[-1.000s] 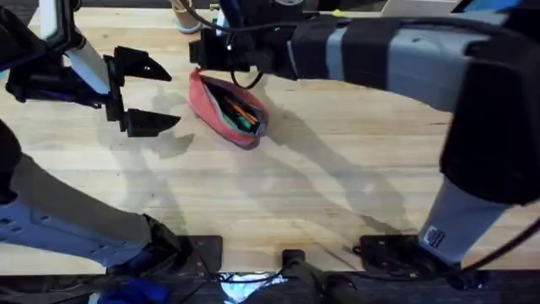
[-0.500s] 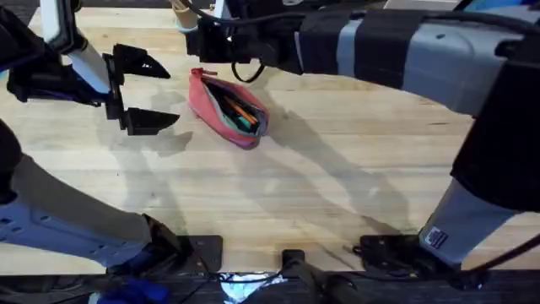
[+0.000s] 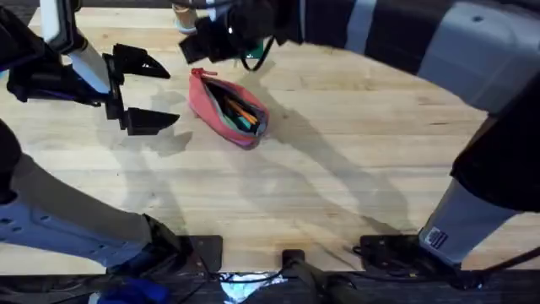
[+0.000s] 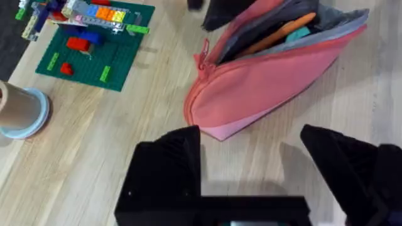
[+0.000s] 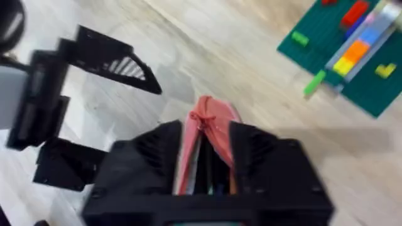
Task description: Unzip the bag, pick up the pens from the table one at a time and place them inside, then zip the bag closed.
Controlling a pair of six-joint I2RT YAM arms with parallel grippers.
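The pink bag [image 3: 221, 105] lies open on the table [image 3: 337, 186] at the back left, its zipper apart. An orange pen [image 3: 240, 110] lies inside it next to a teal-tipped item; the left wrist view shows the bag [image 4: 264, 81] and that pen [image 4: 276, 39] too. Just left of the bag, my left gripper [image 3: 145, 91] stands open, with nothing between its fingers [image 4: 169, 163]. My right gripper [image 3: 201, 40] reaches across and hovers open above the bag's far zipper end [image 5: 207, 119], which shows between its fingers [image 5: 157, 150].
A green brick baseplate [image 4: 94, 47] with colourful bricks and a tan cup on a light blue saucer lie beyond the bag at the table's back. The right arm [image 3: 405, 42] spans the back of the table. Bare wood stretches across the middle and front.
My right gripper has pulled back and up from the bag's far end, toward the back of the table. The bag and my left gripper have stayed put.
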